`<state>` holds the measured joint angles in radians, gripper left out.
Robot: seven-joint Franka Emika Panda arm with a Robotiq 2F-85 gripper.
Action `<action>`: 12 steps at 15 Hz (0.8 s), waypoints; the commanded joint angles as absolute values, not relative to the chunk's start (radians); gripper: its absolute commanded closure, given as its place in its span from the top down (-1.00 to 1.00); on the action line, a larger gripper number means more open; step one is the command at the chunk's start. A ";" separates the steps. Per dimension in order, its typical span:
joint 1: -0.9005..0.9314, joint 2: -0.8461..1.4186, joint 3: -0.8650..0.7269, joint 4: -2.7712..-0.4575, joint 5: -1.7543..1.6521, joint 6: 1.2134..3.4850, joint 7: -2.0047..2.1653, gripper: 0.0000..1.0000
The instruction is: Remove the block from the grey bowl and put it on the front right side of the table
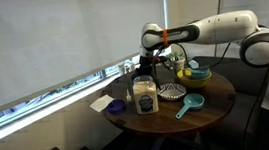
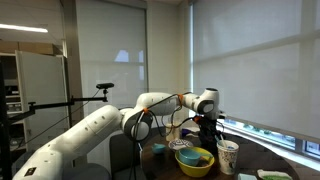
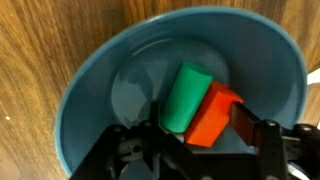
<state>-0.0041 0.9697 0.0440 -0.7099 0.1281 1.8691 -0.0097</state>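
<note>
The gripper (image 3: 198,116) is lowered into the grey bowl (image 3: 90,110) with its 2 fingers (image 3: 244,120) spread apart. Nothing is lifted. 2 blocks lie between the fingers on the bowl floor: a green block (image 3: 185,97), cylindrical, and a red block (image 3: 213,115) touching it. Finger contact with either block cannot be determined. The bowl stands on the worktop (image 3: 40,60). In an exterior view the gripper (image 1: 151,65) hangs just behind a jar (image 1: 145,97), with a blue scoop (image 1: 189,104) near the worktop edge.
</note>
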 commanded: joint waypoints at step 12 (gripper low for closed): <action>0.052 1.048 -0.031 -0.572 0.067 1.750 0.126 -0.98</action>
<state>0.0415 1.0182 -0.0167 -0.6344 0.0809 1.7955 0.0863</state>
